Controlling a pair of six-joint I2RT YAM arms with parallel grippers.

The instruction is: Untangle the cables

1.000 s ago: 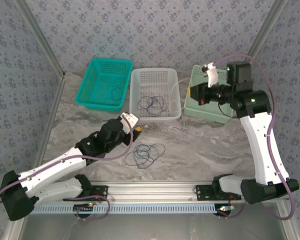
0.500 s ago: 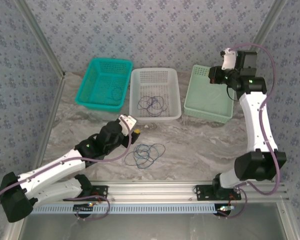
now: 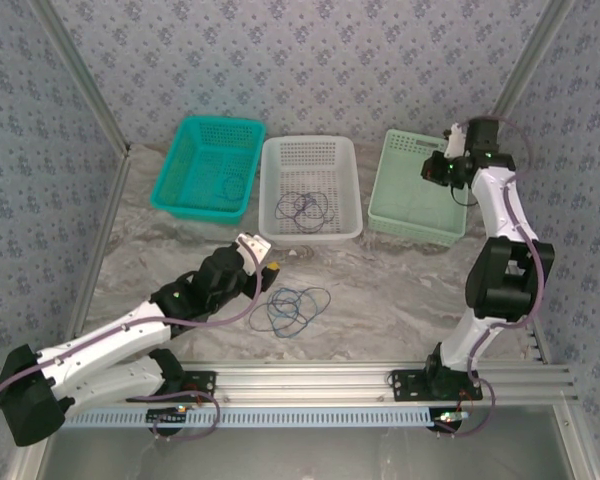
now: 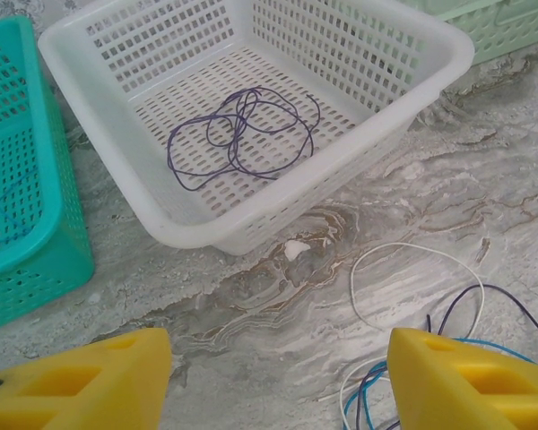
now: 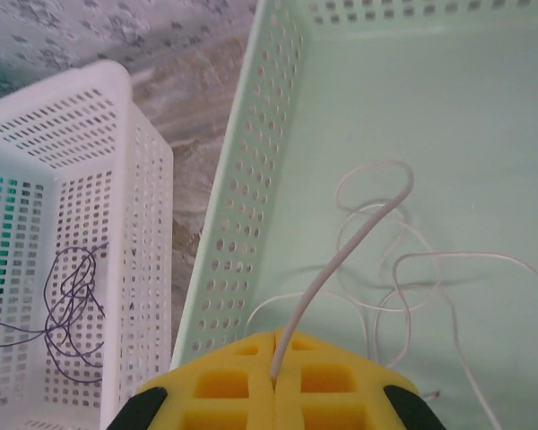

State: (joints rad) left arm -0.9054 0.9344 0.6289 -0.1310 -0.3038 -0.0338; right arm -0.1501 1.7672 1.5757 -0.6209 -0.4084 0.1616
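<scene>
Tangle of cables (image 3: 295, 308), blue, dark and white loops with no clear long axis, on the table (image 3: 400, 290) near its front edge. Just right of the left gripper (image 3: 263, 262), the nearer one, jaws wide and empty. Right gripper (image 5: 275, 381) pinched on a white cable (image 5: 341, 255) over the green basket (image 5: 251, 179). Three baskets: one purple cable (image 4: 242, 134) in the white basket (image 4: 368, 134), one blue cable (image 3: 232, 185) in the teal basket (image 3: 220, 121).

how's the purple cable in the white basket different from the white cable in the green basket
Colour: the purple cable is dark violet, the white cable pale. State: the purple cable lies free in the white basket; the white cable, in the green basket, is pinched by the right gripper, jaws shut. Both are thin and loosely looped.
</scene>
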